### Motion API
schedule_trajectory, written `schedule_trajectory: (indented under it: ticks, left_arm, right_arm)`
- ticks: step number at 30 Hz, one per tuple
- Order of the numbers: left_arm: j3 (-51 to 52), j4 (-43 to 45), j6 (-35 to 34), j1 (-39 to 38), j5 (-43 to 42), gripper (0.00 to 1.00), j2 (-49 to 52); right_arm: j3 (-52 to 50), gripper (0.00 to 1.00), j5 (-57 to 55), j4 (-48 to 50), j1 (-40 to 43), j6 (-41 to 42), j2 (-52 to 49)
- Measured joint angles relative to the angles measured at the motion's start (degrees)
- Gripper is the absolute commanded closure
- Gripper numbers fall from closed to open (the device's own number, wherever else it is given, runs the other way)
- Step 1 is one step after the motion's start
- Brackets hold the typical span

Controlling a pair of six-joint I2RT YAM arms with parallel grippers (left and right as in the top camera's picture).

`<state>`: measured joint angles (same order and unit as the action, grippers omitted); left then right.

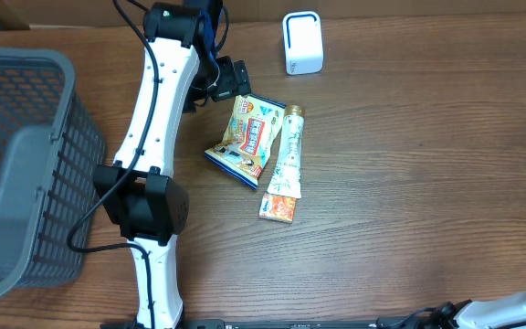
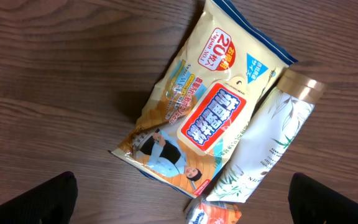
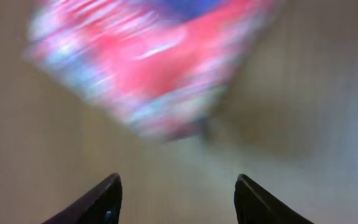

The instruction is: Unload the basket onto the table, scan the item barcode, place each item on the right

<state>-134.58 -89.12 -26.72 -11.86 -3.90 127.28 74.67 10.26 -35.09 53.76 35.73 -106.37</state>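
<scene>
Left gripper (image 2: 182, 200) wide open, empty, hovering over wipes packet (image 2: 210, 106) lying on surface (image 1: 427, 183) beside tube (image 2: 269, 140); right gripper (image 3: 179, 199) apart, empty. Likely reaching: next, right gripper reaches for tube while left stays still

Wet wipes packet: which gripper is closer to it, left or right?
Left. The left gripper hovers open at the wipes packet's far edge; the right arm shows only in the overhead view's bottom right corner, well away.
</scene>
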Motion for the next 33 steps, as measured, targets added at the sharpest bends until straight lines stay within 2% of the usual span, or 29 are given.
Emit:
schedule_trajectory:
  ticks: [5,8,11,15,22,28,33]
  left_arm:
    - [0.0,0.0,0.0,0.0,0.0,0.0,0.0]
    - [0.0,0.0,0.0,0.0,0.0,0.0,0.0]
    - [0.0,0.0,0.0,0.0,0.0,0.0,0.0]
    - [0.0,0.0,0.0,0.0,0.0,0.0,0.0]
    - [0.0,0.0,0.0,0.0,0.0,0.0,0.0]
    - [0.0,0.0,0.0,0.0,0.0,0.0,0.0]
    - [0.0,0.0,0.0,0.0,0.0,0.0,0.0]
  right_arm:
    - [0.0,0.37,15.9,1.8,-8.2,-5.7,0.0]
    - [0.0,0.31,21.0,1.4,-16.8,-9.9,0.0]
    - [0.0,0.3,23.3,0.5,-27.7,-14.8,0.0]
    - [0.0,0.3,21.1,0.2,-42.4,-17.3,0.0]
    - [0.0,0.32,8.2,1.5,-63.3,-11.8,0.0]
    - [0.0,0.35,2.8,5.3,-74.7,-8.4,0.0]
    - [0.0,0.36,0.4,8.3,-79.6,-6.7,-0.1]
